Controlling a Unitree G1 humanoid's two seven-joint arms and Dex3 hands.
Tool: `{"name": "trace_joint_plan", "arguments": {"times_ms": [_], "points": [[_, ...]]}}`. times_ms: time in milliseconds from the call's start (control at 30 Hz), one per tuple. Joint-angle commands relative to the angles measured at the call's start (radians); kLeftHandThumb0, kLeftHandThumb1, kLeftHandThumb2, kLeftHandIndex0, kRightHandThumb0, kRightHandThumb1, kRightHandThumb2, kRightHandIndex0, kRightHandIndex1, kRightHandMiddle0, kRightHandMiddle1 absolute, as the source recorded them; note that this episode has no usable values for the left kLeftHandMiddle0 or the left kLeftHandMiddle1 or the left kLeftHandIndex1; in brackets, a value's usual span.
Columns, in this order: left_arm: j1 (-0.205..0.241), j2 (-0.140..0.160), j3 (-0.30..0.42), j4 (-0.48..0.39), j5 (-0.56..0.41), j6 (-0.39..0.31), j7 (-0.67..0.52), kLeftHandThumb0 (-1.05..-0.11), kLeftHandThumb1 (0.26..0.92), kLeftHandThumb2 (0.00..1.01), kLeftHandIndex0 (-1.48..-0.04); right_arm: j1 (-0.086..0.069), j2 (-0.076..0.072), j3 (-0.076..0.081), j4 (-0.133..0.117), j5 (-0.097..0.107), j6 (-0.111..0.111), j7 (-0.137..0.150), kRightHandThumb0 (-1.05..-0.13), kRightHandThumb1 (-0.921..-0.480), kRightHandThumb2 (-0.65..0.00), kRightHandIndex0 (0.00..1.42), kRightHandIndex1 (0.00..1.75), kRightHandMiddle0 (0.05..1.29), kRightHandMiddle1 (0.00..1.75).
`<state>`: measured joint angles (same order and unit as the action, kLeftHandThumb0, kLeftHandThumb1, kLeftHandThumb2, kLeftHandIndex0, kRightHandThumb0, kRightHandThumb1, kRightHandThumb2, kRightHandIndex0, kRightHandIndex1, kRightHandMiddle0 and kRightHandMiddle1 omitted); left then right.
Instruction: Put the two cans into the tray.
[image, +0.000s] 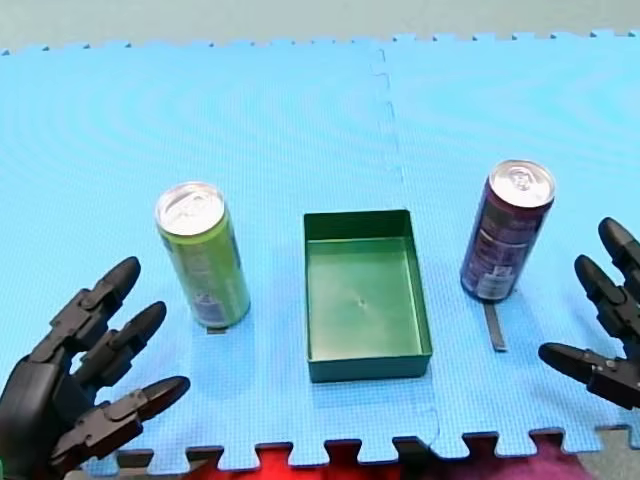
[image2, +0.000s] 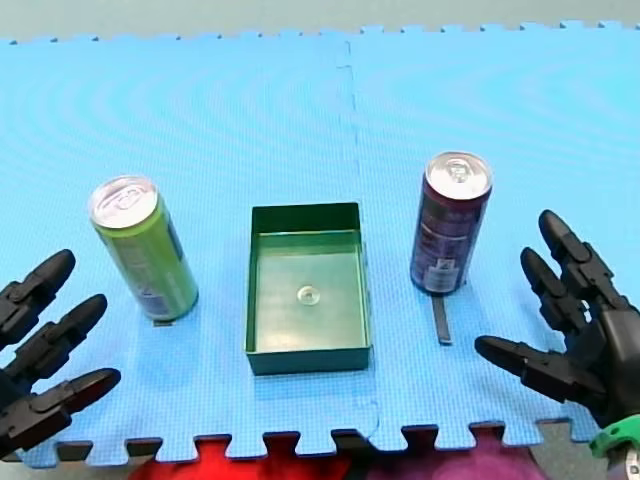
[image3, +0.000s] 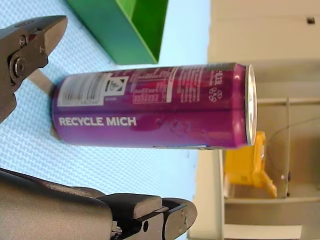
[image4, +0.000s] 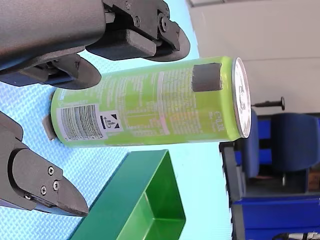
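Both hands are released near the front edge of the mat (image: 300, 120), holding nothing: left hand (image: 88, 385) just short of the green can (image: 203, 255), right hand (image2: 572, 335) beside the purple can (image: 506, 232). Beyond, both cans stand upright flanking the tray (image: 368, 367). I'd wrap each mid-body, squarely, to avoid tipping.

Cut off at the lower left corner: left hand (image: 75, 392). Cut off at the right edge: right hand (image: 618, 375). Too small to read from the head: print on green can (image: 205, 260) and purple can (image: 503, 240). Partly hidden beneath the latter: grey strip (image: 495, 328).
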<state>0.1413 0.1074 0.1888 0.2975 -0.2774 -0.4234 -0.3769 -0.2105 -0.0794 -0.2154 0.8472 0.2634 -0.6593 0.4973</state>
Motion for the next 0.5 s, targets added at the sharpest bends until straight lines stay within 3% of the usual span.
{"name": "trace_joint_plan", "arguments": {"times_ms": [0,333,467], "points": [[-0.001,0.002,0.004,0.004,0.0,-0.008,0.0,-1.048,0.667,0.0,-0.29,-0.004,-0.004,-0.001,-0.006,-0.001,-0.003,-0.004,-0.561,-0.606,-0.002,0.23,0.01,0.29,0.01],[-0.004,0.003,0.006,0.012,0.003,-0.016,0.005,-1.048,0.672,0.0,-0.29,0.003,-0.002,0.002,-0.022,-0.003,0.001,-0.011,-0.573,-0.609,-0.001,0.28,0.02,0.32,0.01],[-0.011,0.006,0.008,0.024,0.004,-0.022,0.002,-1.048,0.674,0.0,-0.29,0.0,-0.001,0.001,-0.016,-0.005,-0.006,-0.014,-0.587,-0.609,0.0,0.29,0.02,0.33,0.01]]}}
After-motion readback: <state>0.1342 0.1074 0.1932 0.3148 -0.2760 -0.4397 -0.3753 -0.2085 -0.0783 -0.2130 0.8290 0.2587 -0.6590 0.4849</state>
